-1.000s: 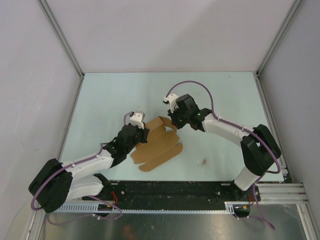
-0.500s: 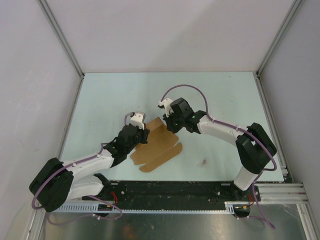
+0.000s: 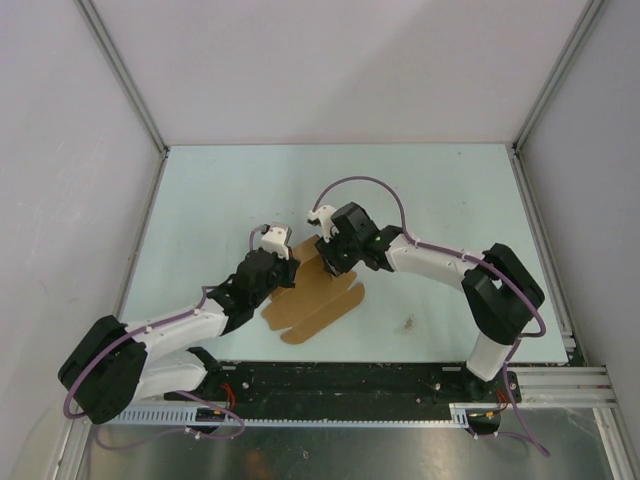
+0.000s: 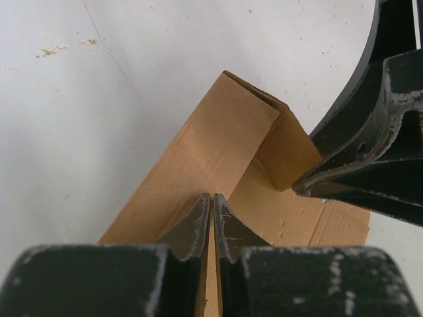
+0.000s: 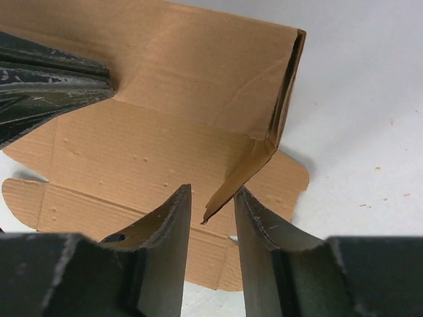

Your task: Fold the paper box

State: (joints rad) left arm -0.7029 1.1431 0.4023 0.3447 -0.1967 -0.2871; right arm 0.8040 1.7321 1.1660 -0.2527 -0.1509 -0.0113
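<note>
My left claw (image 4: 211, 198) is pinched shut on the near edge of the box's (image 4: 284, 221) raised wall (image 4: 211, 142), which runs straight away from its tips. The rest of the box lies flat on the worktop (image 4: 99, 99), below that claw and off to its right, only partly folded. My right claw (image 5: 210, 193) stands part open with nothing gripped. The bent corner flap (image 5: 248, 173) hangs down ahead of it, its tip just between the two fingers, and I cannot tell whether it brushes the right-hand one. The weak point, as I judge it, is that flap. If I close here I catch only its tip, so it may slide out, or buckle along the crooked crease it already shows instead of along the scored line. If I push forward with the fingers apart, one of them may ride past the flap and crush the wall's end inward. My left claw has only a thin bite on the wall's edge, so any sideways shove from the right claw could tear the card free and let the wall drop flat. Nothing pins the base, so a hard push could slide the whole box across the worktop. The two claws also sit very near each other over the box, and a careless swing of either could knock them together.
</note>
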